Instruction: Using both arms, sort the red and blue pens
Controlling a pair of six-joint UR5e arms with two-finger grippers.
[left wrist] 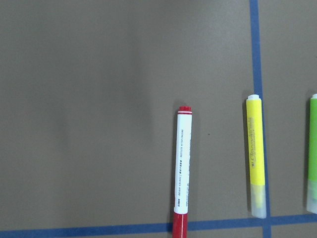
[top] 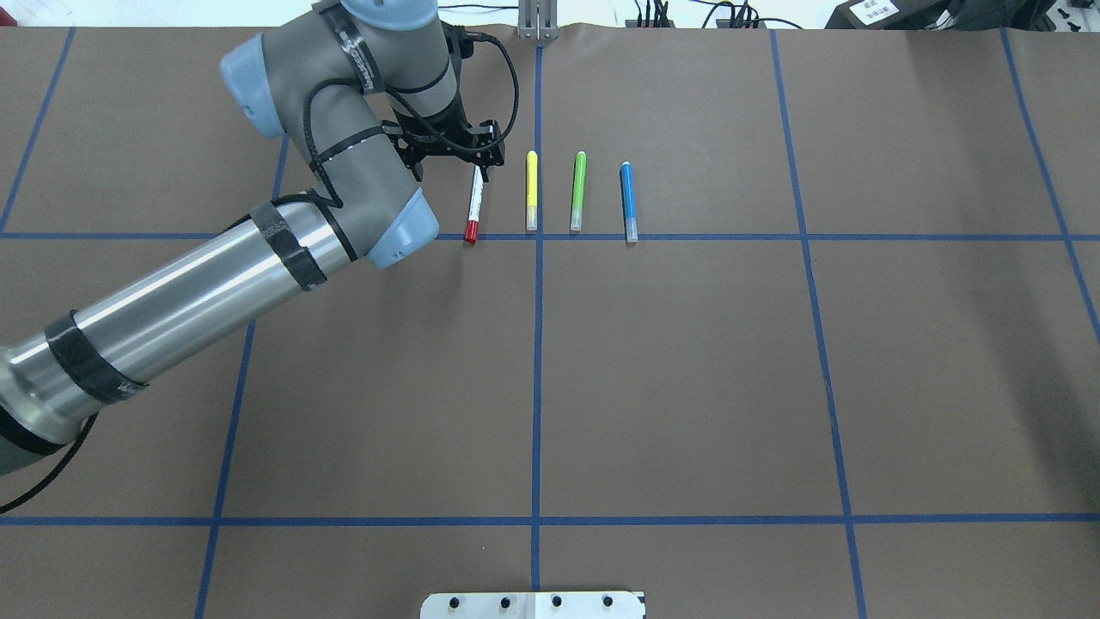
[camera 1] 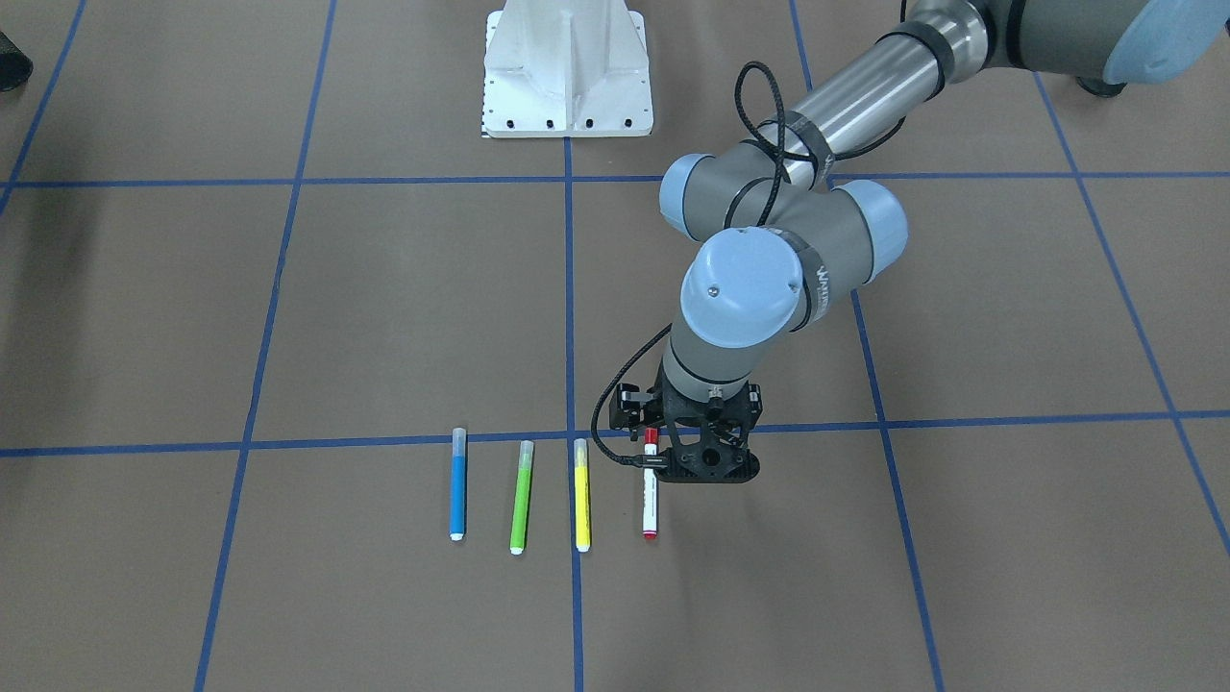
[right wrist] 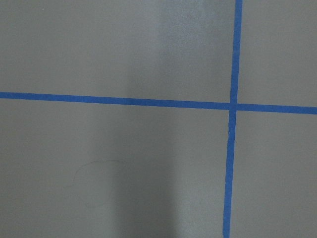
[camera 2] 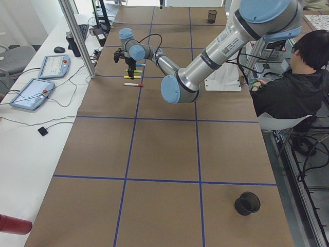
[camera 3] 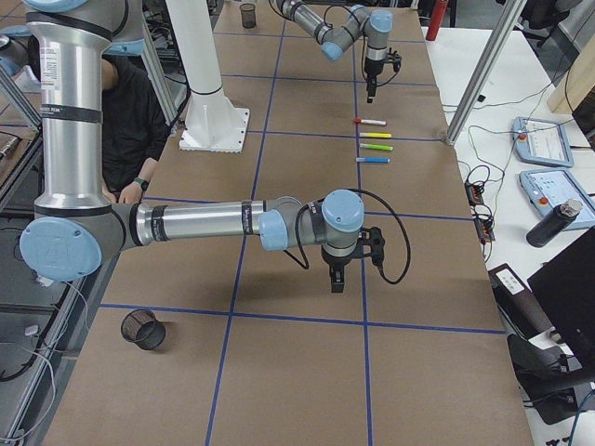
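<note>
Step in hand: approach to the red pen (top: 473,205) with my left arm (top: 198,284). No grasp has been made.

Left jaws: they look spread apart and hold nothing. They hang above the surface (top: 687,387), over the pen's middle.

Position of the pen: it lies flat, red cap towards my base and close to the blue tape line, at the left end of the row. The yellow marker (top: 531,191) is just beside it, then the lime-green marker (top: 578,191), then the blue pen (top: 628,200) at the other end. The pen is not centred under my jaws. It sits towards their right-hand side.

Next move, in my judgement: shift slightly to my right until the barrel is between the jaws, then descend and close without disturbing the yellow marker.

Right arm (camera 3: 195,221): over bare surface, well apart from the row. Its jaws stand wide open.
</note>
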